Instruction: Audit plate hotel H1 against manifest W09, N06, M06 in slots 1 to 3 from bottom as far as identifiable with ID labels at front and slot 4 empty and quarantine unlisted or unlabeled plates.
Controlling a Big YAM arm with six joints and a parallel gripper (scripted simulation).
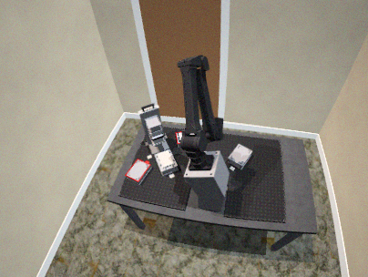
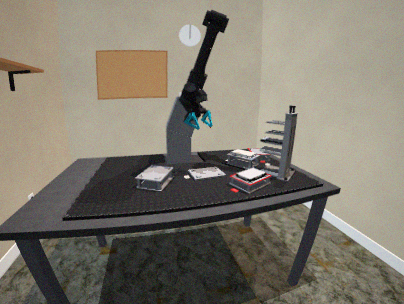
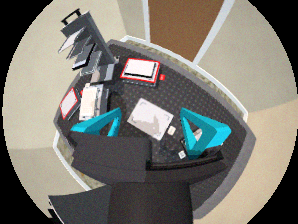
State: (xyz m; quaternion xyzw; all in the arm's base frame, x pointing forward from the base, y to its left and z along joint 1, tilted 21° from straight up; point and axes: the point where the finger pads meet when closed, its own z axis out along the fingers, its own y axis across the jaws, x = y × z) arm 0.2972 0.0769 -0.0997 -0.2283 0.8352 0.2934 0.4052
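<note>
The plate hotel H1 (image 1: 151,119) (image 2: 289,145) (image 3: 81,38) stands at the table's edge; its shelves are too small to read. A light plate (image 1: 165,161) (image 2: 245,157) (image 3: 93,100) sits on a nest in front of it. A red-rimmed nest (image 2: 250,177) (image 3: 141,70) carries a light plate. A second red-rimmed nest (image 1: 138,170) (image 3: 69,102) also shows a light top. Another plate (image 1: 240,156) (image 2: 155,177) sits on a nest at the far side. My gripper (image 2: 198,120) (image 3: 150,111) is open and empty, high above a flat grey nest (image 2: 206,173) (image 3: 152,119). No labels are readable.
The tall grey arm pedestal (image 1: 207,178) (image 2: 177,135) rises at a long edge of the table, right beside the flat nest. A small white marker (image 1: 232,168) (image 2: 186,176) lies on the mat. Walls close in behind the table.
</note>
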